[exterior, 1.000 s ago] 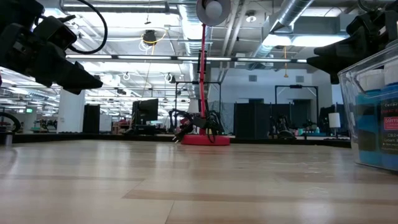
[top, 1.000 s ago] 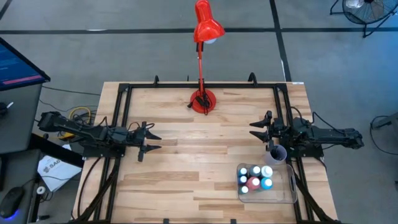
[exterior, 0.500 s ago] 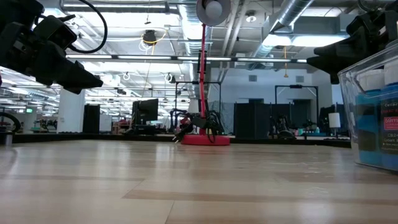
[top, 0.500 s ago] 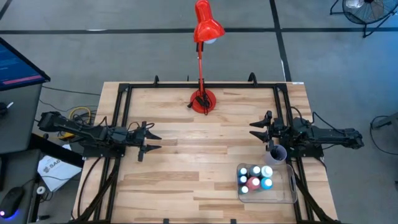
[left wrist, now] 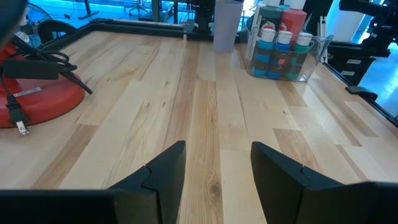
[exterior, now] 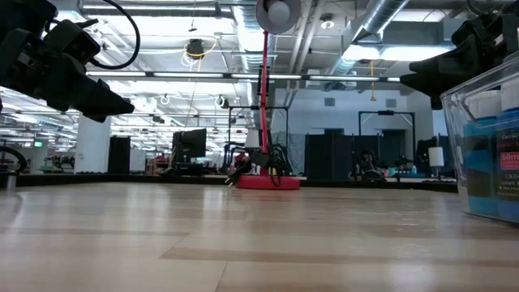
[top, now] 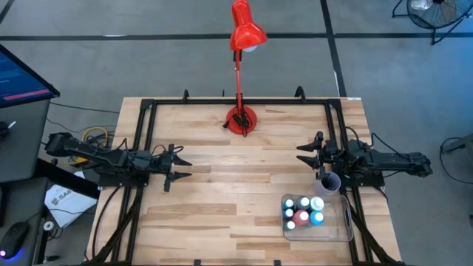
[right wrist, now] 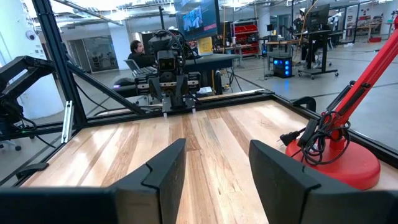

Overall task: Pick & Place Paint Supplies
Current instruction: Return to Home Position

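Note:
Several white-capped paint bottles (top: pixel 304 211) in blue, teal and pink-red stand upright in a clear plastic tray (top: pixel 341 230) near the table's right front; they show too in the left wrist view (left wrist: pixel 281 45). A lilac cup (top: pixel 329 182) stands just beyond the tray. My left gripper (top: pixel 181 167) hovers open over the table's left side, pointing right, nothing between its fingers. My right gripper (top: pixel 303 153) hovers open at the right side, pointing left, beside the cup. No paintbrushes show.
A red desk lamp's base (top: pixel 241 120) with its cord sits at the far middle of the table. A black frame (top: pixel 148 118) runs along the far, left and right edges. Bare wood lies between the two grippers. A person (right wrist: pixel 134 51) sits far behind the table.

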